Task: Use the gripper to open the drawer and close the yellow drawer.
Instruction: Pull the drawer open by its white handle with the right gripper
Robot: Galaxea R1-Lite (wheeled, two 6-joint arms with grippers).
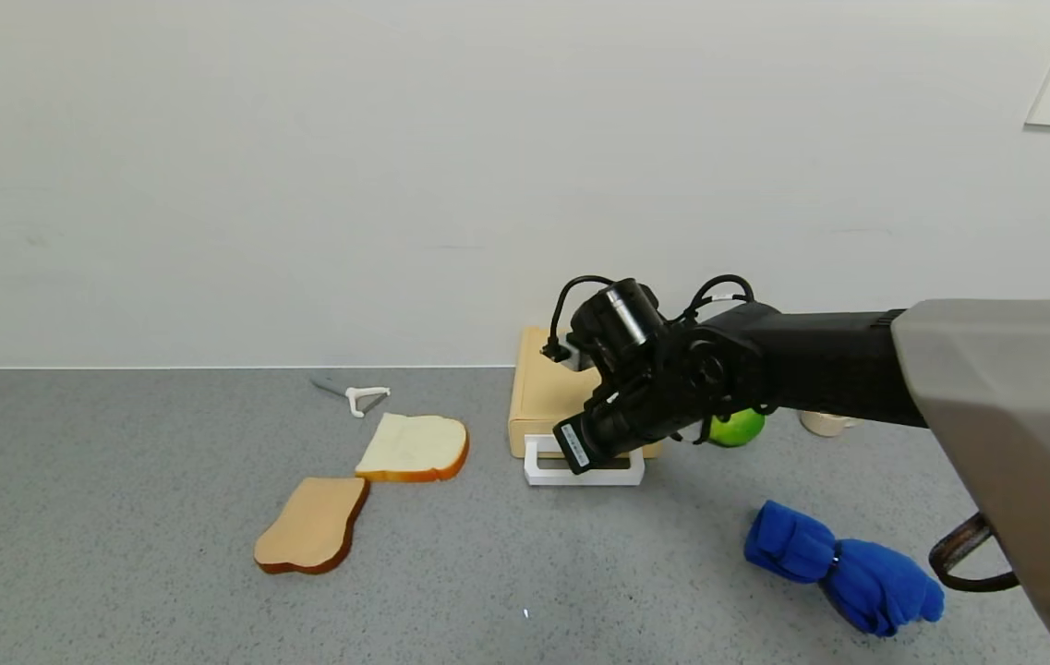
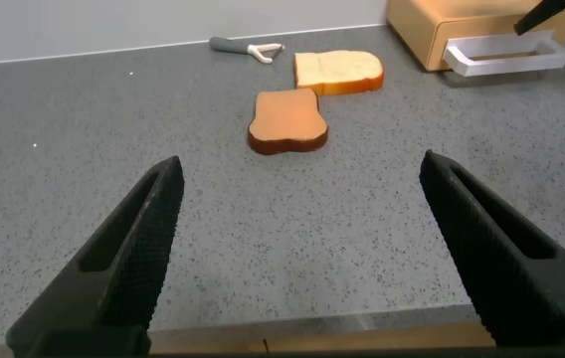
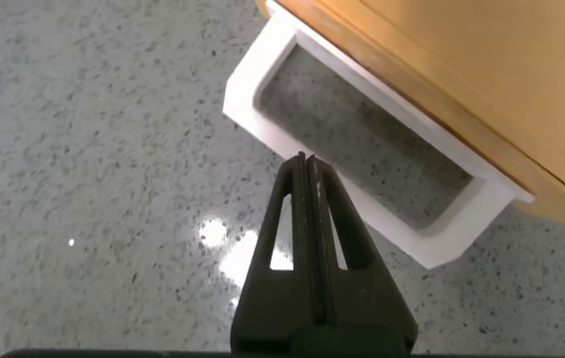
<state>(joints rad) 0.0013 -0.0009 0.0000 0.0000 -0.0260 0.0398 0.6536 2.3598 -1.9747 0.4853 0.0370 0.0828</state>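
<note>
— Where is everything sitting relative to the pale yellow-tan plastic drawer box [image 1: 545, 392]?

— Its white rectangular loop handle [image 1: 585, 477] is sticking out at its front, with the right gripper [image 3: 305, 164] hovering just before that. The cream-faced toast slice [image 1: 414, 447] is lying to the box's left, and the brown toast slice [image 1: 314, 525] is lying farther left and nearer the robot.

— And the rest?

— The white-headed grey peeler [image 1: 354, 395] is resting to the left, by the wall. The round green apple [image 1: 735, 428] is sitting just right of the box, the cream cup [image 1: 825, 423] beyond it, and the folded blue fleece cloth [image 1: 843, 568] is lying right and well forward.

Right end effector [image 1: 600, 441] hides drawer [image 1: 550, 392] front; green ball [image 1: 735, 428] half hidden.
</note>
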